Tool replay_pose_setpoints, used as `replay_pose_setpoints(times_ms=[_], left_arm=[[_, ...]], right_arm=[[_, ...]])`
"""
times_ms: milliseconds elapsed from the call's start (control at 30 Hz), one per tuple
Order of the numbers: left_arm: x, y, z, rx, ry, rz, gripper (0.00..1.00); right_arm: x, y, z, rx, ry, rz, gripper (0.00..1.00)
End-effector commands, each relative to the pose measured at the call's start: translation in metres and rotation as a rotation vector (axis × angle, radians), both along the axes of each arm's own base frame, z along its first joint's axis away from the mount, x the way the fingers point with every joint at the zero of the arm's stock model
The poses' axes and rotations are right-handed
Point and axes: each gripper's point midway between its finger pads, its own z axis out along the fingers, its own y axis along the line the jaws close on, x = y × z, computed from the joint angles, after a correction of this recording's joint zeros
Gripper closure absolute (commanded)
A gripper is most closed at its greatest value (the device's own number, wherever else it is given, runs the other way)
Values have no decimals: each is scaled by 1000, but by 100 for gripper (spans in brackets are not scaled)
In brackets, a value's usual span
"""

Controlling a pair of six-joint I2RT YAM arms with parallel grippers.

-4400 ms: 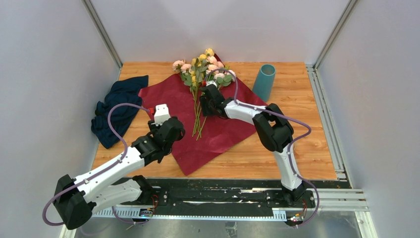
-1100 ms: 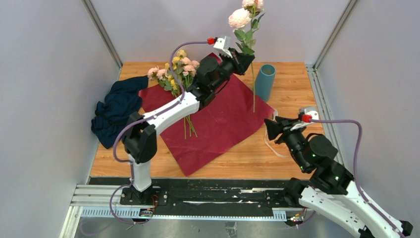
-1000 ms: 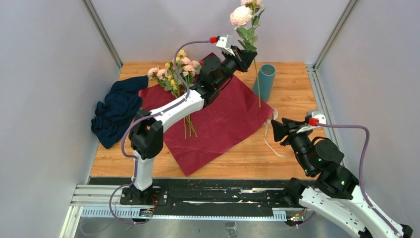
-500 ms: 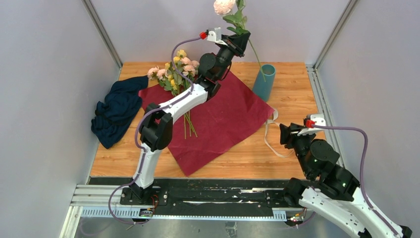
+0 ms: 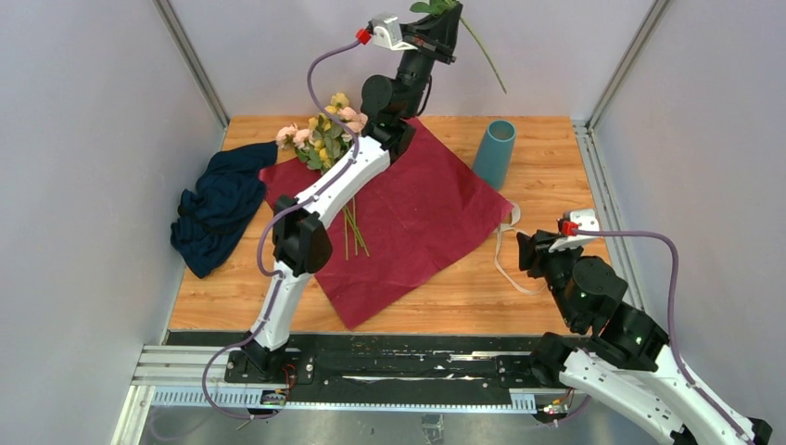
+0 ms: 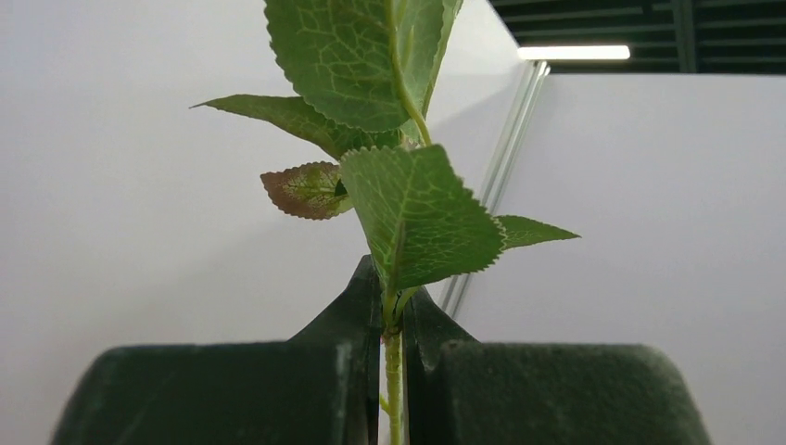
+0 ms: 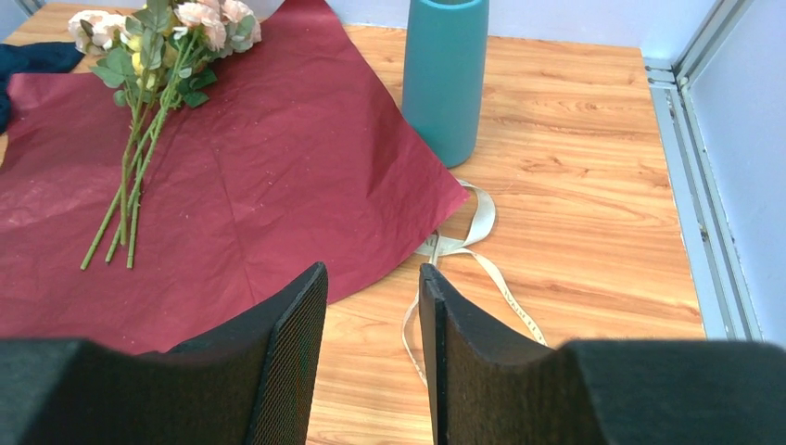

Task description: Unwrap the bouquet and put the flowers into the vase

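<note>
My left gripper [image 5: 445,26] is raised high near the back wall, shut on the green stem of one flower [image 6: 394,362]. Serrated leaves [image 6: 417,213] fan out above the fingers. In the top view the stem [image 5: 489,67] slants down to the right and ends in the air above the teal vase [image 5: 494,153]; its bloom is out of view. The other flowers [image 5: 324,139] lie on the opened maroon wrapping paper [image 5: 408,222]. My right gripper [image 5: 526,252] hovers open and empty over the wood near the paper's right corner, facing the vase [image 7: 445,79].
A loose beige ribbon [image 7: 463,246] trails on the wood by the paper's right corner. A dark navy cloth [image 5: 218,204] lies crumpled at the left edge of the table. Grey walls close in the back and both sides.
The left arm has lifted the flower higher and tilted it, so the bloom has left the top of the view. The right gripper has moved up and well to the right and stays open.
</note>
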Motion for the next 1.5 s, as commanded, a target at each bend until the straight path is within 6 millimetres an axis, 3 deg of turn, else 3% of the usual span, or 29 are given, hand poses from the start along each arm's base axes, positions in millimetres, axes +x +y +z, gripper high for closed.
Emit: replay_pose_setpoints(times_ms=[0, 267, 433, 600, 767, 967, 1233, 1467], left_arm=[[35, -14, -52, 107, 67, 89, 100], [51, -38, -89, 167, 28, 85, 100], [66, -41, -117, 169, 73, 103, 100], [60, -47, -122, 199, 69, 64, 100], [55, -45, -118, 186, 71, 67, 100], [52, -31, -93, 167, 40, 129, 100], [19, -31, -65, 150, -25, 15, 100], [9, -27, -54, 145, -42, 1, 100]], right_arm=[[-7, -4, 22, 25, -46, 28, 56], [-5, -10, 30, -26, -70, 10, 57], [-4, -6, 27, -45, -58, 21, 57], [0, -2, 20, -53, -44, 21, 57], [0, 1, 19, -53, -40, 29, 57], [-1, 1, 16, -52, -41, 33, 57], [-1, 2, 16, -56, -40, 38, 57], [0, 3, 13, -65, -29, 42, 57]])
